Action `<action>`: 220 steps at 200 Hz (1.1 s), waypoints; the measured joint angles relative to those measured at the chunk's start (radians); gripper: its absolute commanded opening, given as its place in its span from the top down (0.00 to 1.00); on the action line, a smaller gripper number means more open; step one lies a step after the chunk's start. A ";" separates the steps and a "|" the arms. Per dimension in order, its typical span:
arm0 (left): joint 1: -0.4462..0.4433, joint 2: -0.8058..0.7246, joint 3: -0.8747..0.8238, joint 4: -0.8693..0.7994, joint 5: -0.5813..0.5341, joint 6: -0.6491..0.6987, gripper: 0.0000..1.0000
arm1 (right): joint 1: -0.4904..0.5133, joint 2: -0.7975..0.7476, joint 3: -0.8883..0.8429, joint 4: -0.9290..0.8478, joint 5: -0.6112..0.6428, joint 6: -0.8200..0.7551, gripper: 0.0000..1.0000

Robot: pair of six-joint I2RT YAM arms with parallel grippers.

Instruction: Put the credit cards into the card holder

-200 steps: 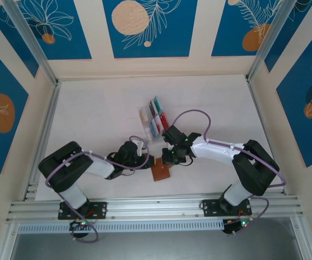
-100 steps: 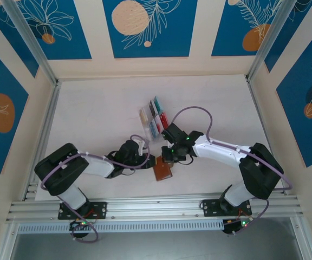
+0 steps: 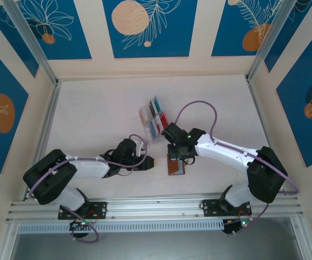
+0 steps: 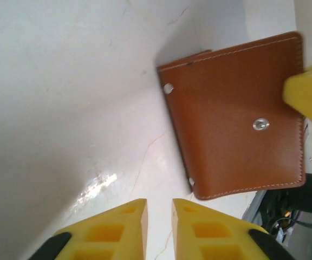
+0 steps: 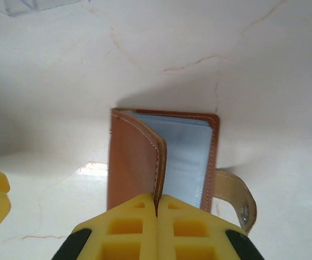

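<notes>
The table (image 3: 91, 119) was a white top with faint marble-ish veins and a bit of glare. Two things sat on it. A clear rack (image 3: 154, 120) was around the middle, with the credit cards (image 3: 163, 118) standing in its slots. The brown card holder (image 3: 175, 166) lay near the rack, off its near-right side, partly open with its clear pockets showing.

Fixed overhead view, close wrist views sharing card holder (image 4: 237, 119)
</notes>
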 measured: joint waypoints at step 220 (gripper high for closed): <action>-0.024 0.255 0.015 0.306 0.029 -0.172 0.94 | -0.061 0.074 -0.080 0.362 -0.494 0.056 0.64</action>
